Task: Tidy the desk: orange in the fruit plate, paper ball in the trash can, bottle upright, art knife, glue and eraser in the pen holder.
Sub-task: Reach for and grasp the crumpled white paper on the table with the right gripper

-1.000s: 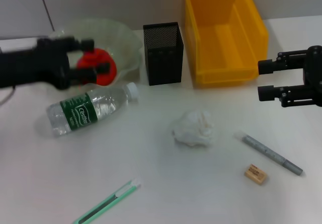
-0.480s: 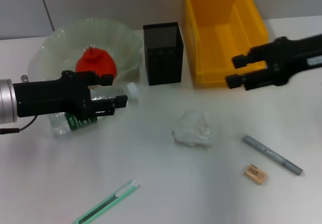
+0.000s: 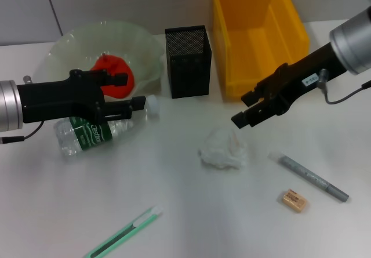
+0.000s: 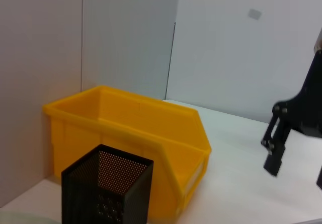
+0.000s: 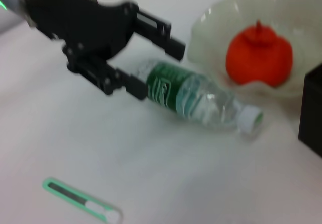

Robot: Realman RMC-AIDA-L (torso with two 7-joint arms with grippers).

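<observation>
Two grippers work the bench: the left gripper [image 3: 132, 91], fingers apart, hovers over one lying bottle [image 3: 104, 126], while the right gripper [image 3: 242, 108], fingers apart, hangs at 12 o'clock of one paper ball [image 3: 222, 148].

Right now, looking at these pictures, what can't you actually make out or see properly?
- Bottle, head view: its middle is covered by the left gripper.
- Art knife, head view: its lower end is cut off by the picture's bottom edge.
- Pen holder, head view: its inside is too dark to see.
- Eraser, head view: its label is too small to read.
- Paper ball, head view: the right gripper hangs just above it; contact is unclear.
</observation>
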